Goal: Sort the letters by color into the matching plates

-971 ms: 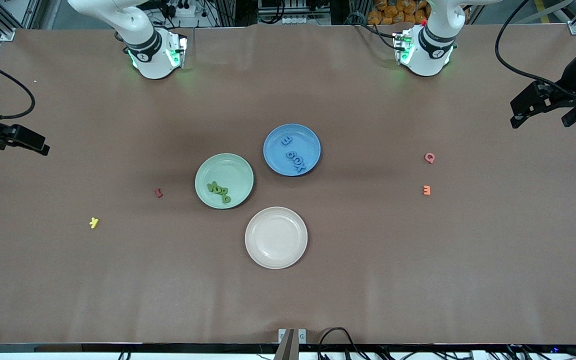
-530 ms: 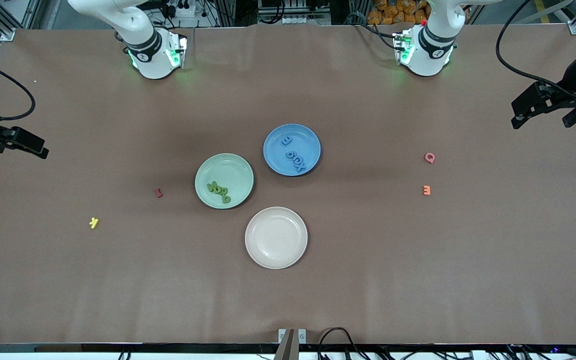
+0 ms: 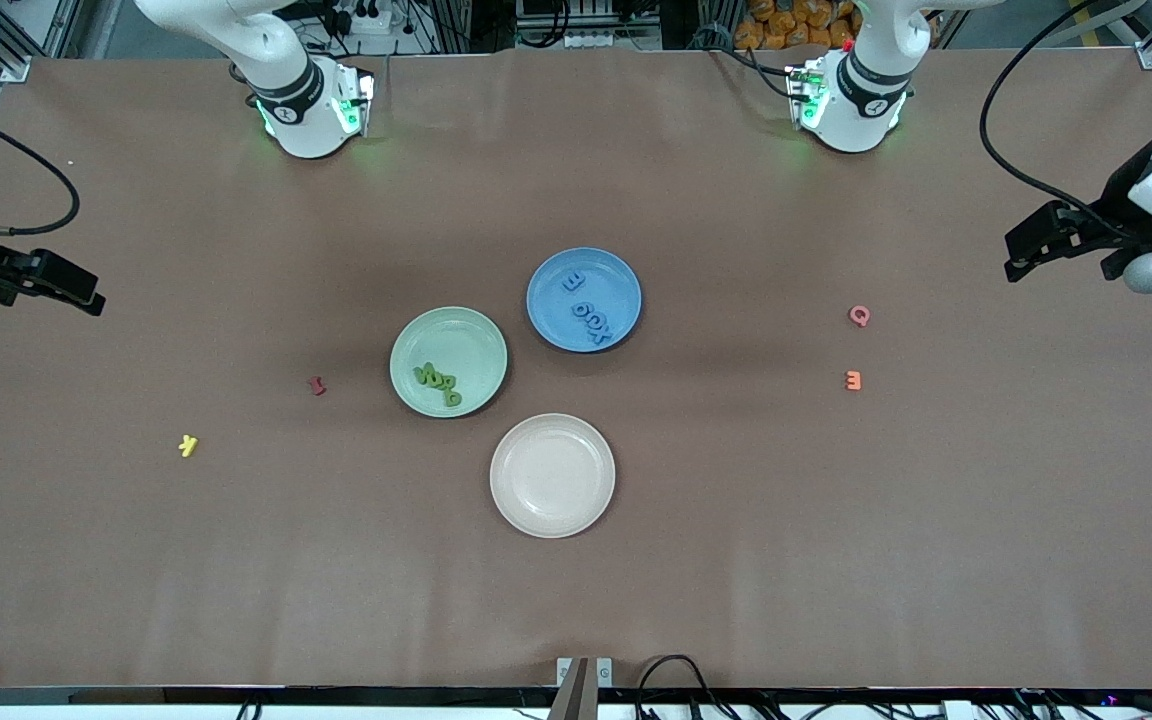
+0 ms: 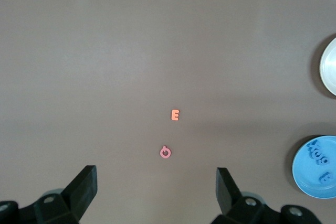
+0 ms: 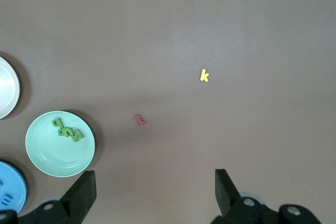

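Brown table (image 3: pixel 836 560) under bright light, cables and racks along the edge by the arm bases. Near the middle, green plate (image 3: pixel 448 361) with the dark green letters (image 3: pixel 437 381) bunched toward its rim nearest the front camera; just beside it, farther from that camera, blue plate (image 3: pixel 584 299) with the blue letters (image 3: pixel 586 310) spread inside. Nearer the camera than both, a beige plate (image 3: pixel 552 475), bare. No green or blue letter loose on the table, so sorting looks complete.

Left gripper (image 3: pixel 1021 255) up over the left arm's end of the table, fingers wide apart, nothing held; same in its wrist view (image 4: pixel 156 190). Right gripper (image 3: pixel 86 298) over the right arm's end, likewise spread wide and empty (image 5: pixel 155 190). Right arm apparently parked, left arm still moving.

Risks from here, judged only:
- Mistaking a leftover for a task piece: pink letter (image 3: pixel 859 316) and orange letter (image 3: pixel 853 380) sit close together toward the left arm's end; red letter (image 3: pixel 317 385) near the green plate; yellow letter (image 3: pixel 188 445) toward the right arm's end. Any of these dropped in a plate spoils the sort.
- Green letters piled near the rim: a nudge to that plate could tip one out.
- Plates close together: a low sweep past one could shove another.
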Robot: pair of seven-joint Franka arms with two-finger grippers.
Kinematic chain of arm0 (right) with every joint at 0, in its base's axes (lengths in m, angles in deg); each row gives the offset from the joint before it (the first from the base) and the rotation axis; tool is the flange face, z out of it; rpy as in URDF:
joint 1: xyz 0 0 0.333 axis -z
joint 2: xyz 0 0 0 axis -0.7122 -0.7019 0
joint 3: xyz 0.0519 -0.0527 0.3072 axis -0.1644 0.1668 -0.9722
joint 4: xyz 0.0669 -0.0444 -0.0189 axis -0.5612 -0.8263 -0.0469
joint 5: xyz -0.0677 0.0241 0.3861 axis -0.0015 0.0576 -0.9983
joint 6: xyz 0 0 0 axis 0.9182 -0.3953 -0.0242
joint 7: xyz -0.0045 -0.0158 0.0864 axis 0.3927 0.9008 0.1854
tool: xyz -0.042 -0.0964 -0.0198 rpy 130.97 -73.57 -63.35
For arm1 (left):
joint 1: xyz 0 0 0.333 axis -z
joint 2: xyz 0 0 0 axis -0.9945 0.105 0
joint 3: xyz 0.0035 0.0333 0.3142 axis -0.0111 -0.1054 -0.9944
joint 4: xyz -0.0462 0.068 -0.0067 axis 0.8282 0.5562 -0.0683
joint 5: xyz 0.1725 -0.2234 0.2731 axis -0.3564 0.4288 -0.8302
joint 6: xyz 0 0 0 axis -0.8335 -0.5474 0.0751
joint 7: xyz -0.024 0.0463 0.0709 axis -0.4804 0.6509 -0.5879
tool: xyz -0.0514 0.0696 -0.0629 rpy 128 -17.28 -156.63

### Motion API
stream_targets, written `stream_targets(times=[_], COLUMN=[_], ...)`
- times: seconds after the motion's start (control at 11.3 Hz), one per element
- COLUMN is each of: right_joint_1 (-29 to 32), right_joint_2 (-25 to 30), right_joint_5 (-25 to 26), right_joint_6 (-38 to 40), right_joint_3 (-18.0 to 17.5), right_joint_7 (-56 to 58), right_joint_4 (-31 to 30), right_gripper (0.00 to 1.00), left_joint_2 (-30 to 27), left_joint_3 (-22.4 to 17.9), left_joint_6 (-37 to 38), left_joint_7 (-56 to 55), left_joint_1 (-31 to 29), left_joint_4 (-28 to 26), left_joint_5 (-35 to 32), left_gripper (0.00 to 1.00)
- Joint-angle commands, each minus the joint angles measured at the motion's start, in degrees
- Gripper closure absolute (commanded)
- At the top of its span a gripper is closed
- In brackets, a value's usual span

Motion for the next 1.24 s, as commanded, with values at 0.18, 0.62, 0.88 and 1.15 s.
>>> stream_targets(times=[0.18,0.62,0.88,1.15], right_joint_1=[-0.4,-0.4,-0.5,5.8], right_joint_2=[1.9,1.8,1.7,1.7], right_joint_5=[0.6,0.5,0.7,0.5], right_joint_6=[-0.1,-0.2,-0.2,-0.6], right_joint_3=[-0.3,-0.3,-0.2,-6.5], right_joint_7=[-1.1,-1.1,-1.1,-0.4], right_joint_4=[-0.9,-0.2,-0.2,-0.2], right_gripper=[0.00,0.00,0.00,0.00], left_joint_2=[-3.1,-6.3,-8.0,-8.1], left_joint_3=[0.6,0.4,0.3,0.6], left_joint_6=[-2.6,-4.4,-5.5,-5.5], left_joint_7=[1.6,1.6,1.6,1.7], left_joint_1=[-0.9,-0.9,-0.9,-0.7], left_joint_4=[-5.4,-9.6,-11.5,-11.0], left_joint_5=[1.6,1.6,1.3,0.8], left_gripper=[0.00,0.00,0.00,0.00])
